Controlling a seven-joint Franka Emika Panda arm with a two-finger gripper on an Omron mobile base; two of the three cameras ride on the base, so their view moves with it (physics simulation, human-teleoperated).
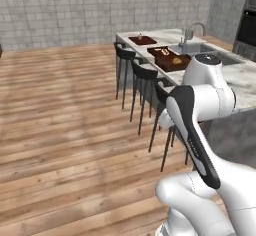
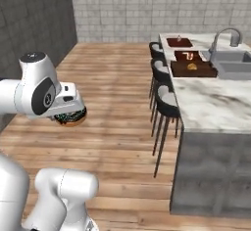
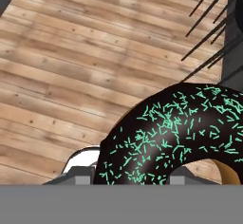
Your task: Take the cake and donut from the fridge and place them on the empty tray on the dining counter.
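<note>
My gripper (image 2: 70, 116) hangs over the wooden floor, left of the dining counter (image 2: 206, 103), and is shut on the donut (image 2: 71, 119). In the hand view the donut (image 3: 180, 137) looms large, dark chocolate with green speckles. On the counter a flat reddish-brown tray (image 2: 195, 57) carries pale, curved strips of food. From the left base camera the same tray (image 1: 156, 51) sits far beyond my arm. The fridge is out of view.
A darker raised tray with orange food (image 2: 193, 69) sits just in front of the reddish one, and another dark red tray (image 2: 179, 42) lies at the counter's far end. Black stools (image 2: 164, 98) line the counter's near side. A sink with faucet (image 2: 225, 34) is set into the top.
</note>
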